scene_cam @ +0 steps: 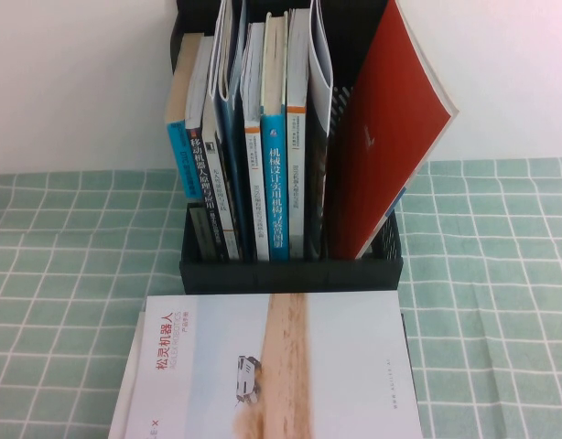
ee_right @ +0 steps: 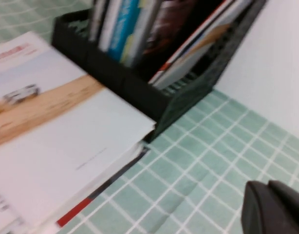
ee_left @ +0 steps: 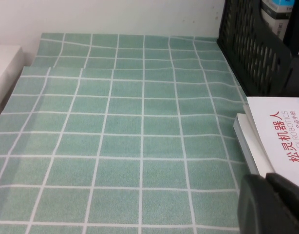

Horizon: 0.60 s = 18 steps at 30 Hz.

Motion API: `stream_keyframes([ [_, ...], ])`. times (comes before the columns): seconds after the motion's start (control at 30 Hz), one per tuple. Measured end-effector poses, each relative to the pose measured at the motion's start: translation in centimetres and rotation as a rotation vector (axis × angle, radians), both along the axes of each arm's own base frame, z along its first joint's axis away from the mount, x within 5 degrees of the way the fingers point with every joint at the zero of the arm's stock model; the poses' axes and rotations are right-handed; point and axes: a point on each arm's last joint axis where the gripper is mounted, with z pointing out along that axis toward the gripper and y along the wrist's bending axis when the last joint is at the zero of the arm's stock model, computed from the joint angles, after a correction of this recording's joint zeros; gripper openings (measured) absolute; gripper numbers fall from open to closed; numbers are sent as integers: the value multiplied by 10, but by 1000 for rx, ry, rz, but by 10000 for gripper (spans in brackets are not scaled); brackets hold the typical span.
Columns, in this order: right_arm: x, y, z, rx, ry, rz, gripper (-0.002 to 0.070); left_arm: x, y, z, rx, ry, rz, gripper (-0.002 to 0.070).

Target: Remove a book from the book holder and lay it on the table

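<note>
The book (scene_cam: pixel 281 366), white with a tan band, a small robot picture and a red title, lies flat on the table (scene_cam: pixel 70 265) right in front of the book holder (scene_cam: pixel 290 273). It rests on another thin white publication. It also shows in the left wrist view (ee_left: pixel 281 141) and the right wrist view (ee_right: pixel 66 136). My left gripper (ee_left: pixel 264 181) is shut and empty, low over the cloth beside the book's left edge. My right gripper (ee_right: pixel 267 187) is shut and empty over the cloth to the book's right. Neither gripper shows in the high view.
The holder holds several upright books and a leaning red-covered book (scene_cam: pixel 391 128). A white wall stands close behind it. A white block (ee_left: pixel 3 68) lies at the cloth's far left edge. Bare checked cloth (ee_left: pixel 115 136) lies on both sides of the holder.
</note>
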Motion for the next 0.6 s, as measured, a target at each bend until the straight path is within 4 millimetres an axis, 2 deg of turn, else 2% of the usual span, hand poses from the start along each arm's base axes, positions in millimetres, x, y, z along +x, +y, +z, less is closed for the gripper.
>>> stream_keyframes([
  [0.23, 10, -16, -30, 88, -153, -359, -1, 0, 0, 0, -2, 0, 0, -2],
  [0.47, 18, -22, -75, 127, -26, -508, -1, 0, 0, 0, -2, 0, 0, -3],
  [0.6, 17, -23, -91, 151, 68, -536, -1, 0, 0, 0, -2, 0, 0, -3],
])
